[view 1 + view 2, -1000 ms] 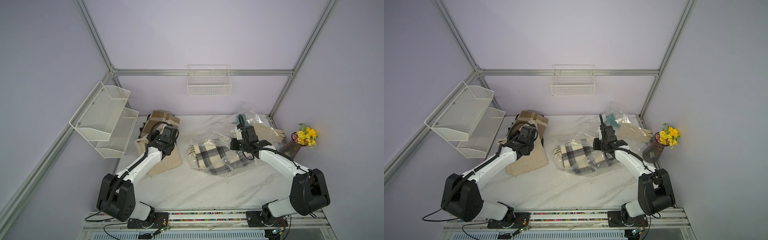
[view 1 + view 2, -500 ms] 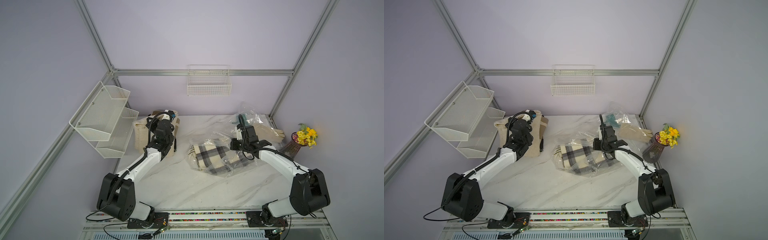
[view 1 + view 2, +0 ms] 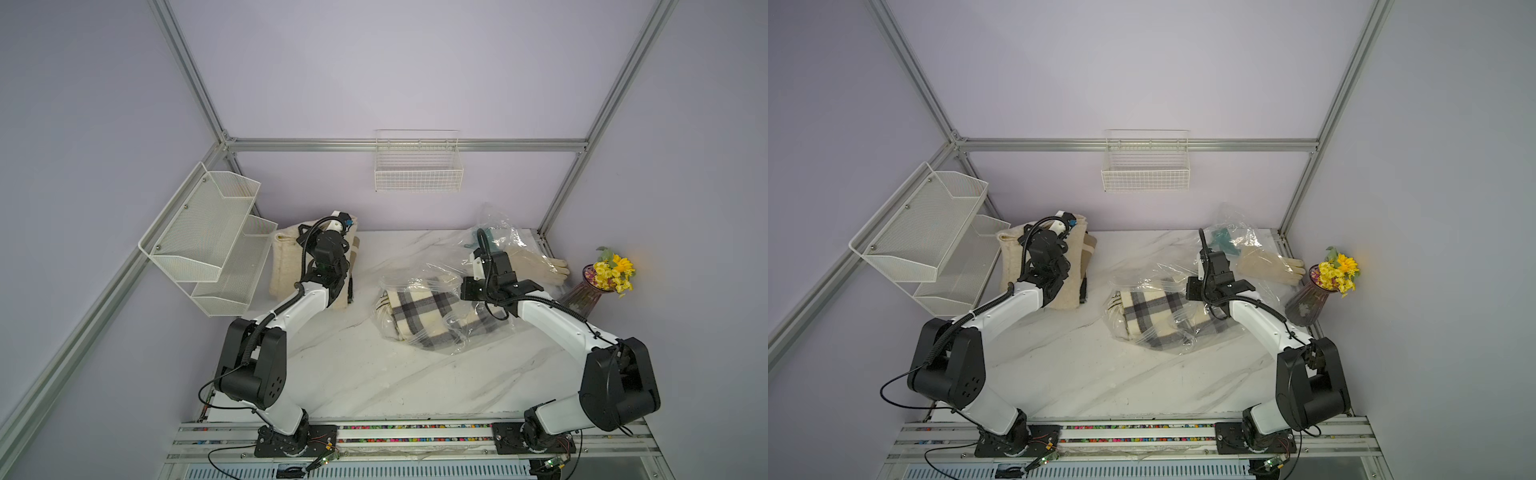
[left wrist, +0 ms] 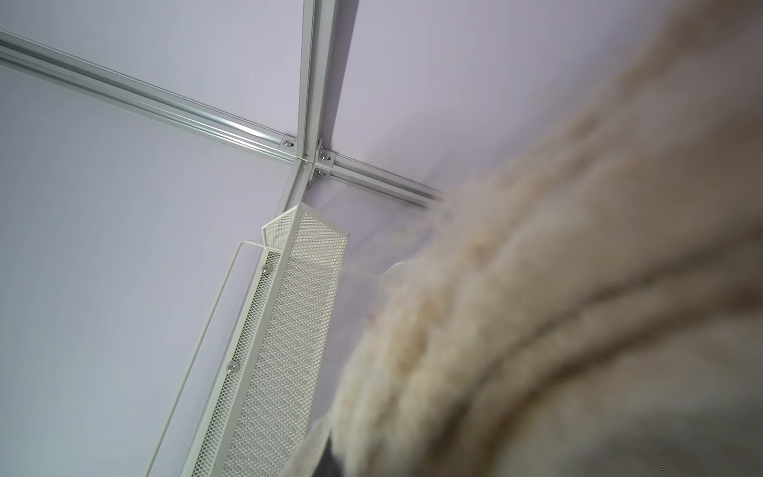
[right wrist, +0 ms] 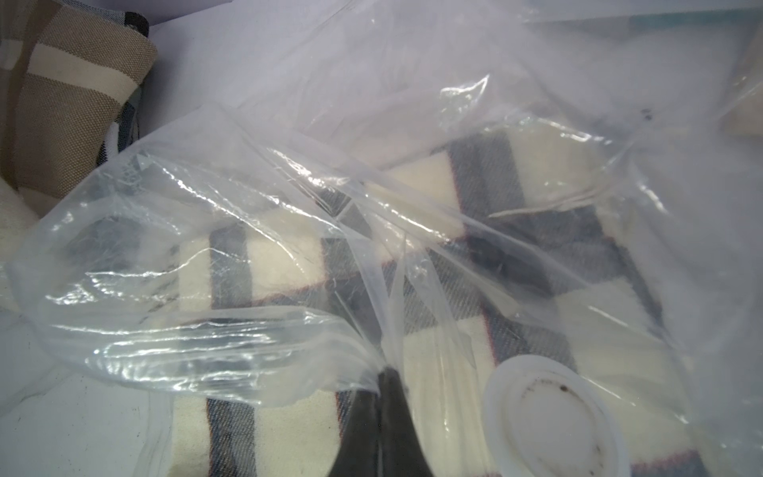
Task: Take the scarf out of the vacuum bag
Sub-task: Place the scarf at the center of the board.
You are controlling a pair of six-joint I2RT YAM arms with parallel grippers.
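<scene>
The vacuum bag lies crumpled, with the plaid scarf inside it. The right gripper is pinched tight on a fold of the bag's plastic, just beside its white valve cap. Well apart from the bag, the left gripper is clamped on a cream knit cloth, holding it up.

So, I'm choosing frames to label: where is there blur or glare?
Left wrist view: the cream cloth close to the lens is blurred, the mesh shelf sharp. Right wrist view: glare streaks on the vacuum bag, its valve cap soft. Both top views: evenly lit, sharp.
</scene>
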